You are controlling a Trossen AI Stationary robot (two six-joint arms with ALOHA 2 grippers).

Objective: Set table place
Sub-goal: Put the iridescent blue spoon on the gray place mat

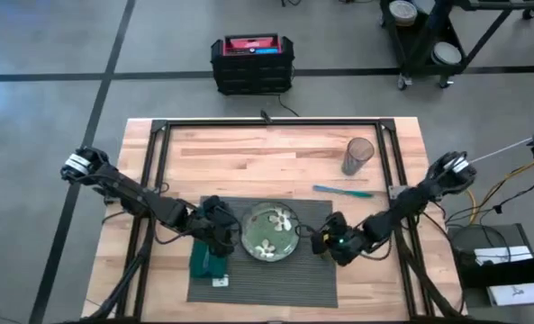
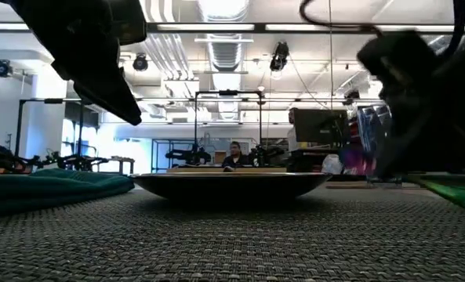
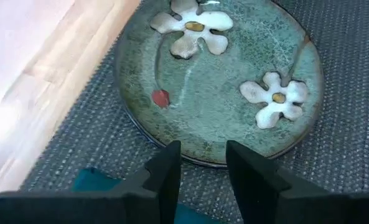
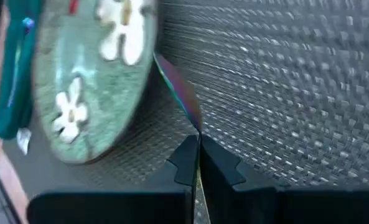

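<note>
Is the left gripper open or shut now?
Open: the left gripper shows a clear gap between its jaws, above the plate.

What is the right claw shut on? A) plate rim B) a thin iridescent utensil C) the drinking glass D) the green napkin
B. In the right wrist view the right claw is pinched on a thin iridescent utensil held above the placemat beside the plate; the glass stands far off on the table.
</note>
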